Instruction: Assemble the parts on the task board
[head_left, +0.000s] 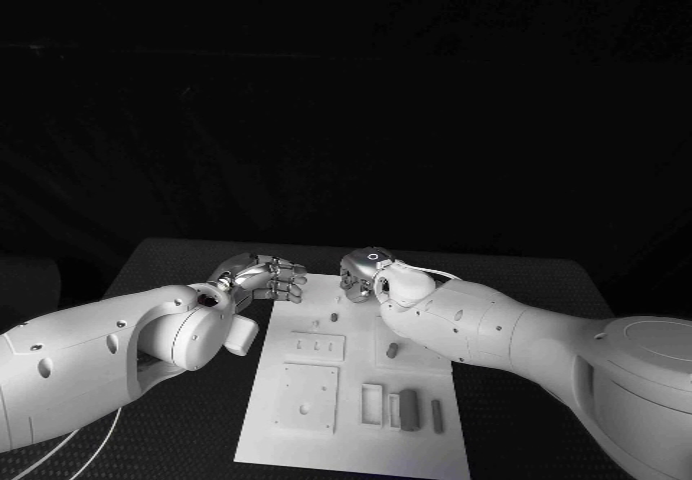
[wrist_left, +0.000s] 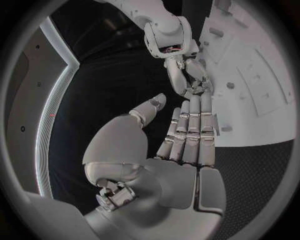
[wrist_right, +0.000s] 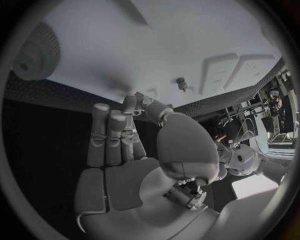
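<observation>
- task board (head_left: 361, 440): white rectangular plate, long axis running away from the robot, lying flat mid-surface (head_left: 173, 270); far end reaches between the two hands.
- Near end of the task board: one thick grey bar part (head_left: 410, 408), long axis along the board's length, just beside a white rectangular frame (head_left: 372, 403). Thinner bar (head_left: 438, 415) sits just outside it.
- Board's left half: two raised square plates (head_left: 309, 397), one behind the other.
- Small peg (head_left: 333, 317) stands upright near the board's far end; another short piece (head_left: 392, 351) sits beside the right arm.
- left hand (head_left: 268, 280): at the board's far left corner, fingers nearly straight in head view. Left wrist view shows the left hand's fingers (wrist_left: 187, 135) straight and side by side, thumb apart, nothing in them.
- right hand (head_left: 366, 272): at the board's far edge, close to the left hand. Head view leaves its grip unclear; right wrist view shows fingers (wrist_right: 112, 135) extended together, thumb tip meeting a fingertip, cannot tell if anything is pinched.
- Right wrist view also shows an upright peg (wrist_right: 181, 82) on the board past the fingertips.
</observation>
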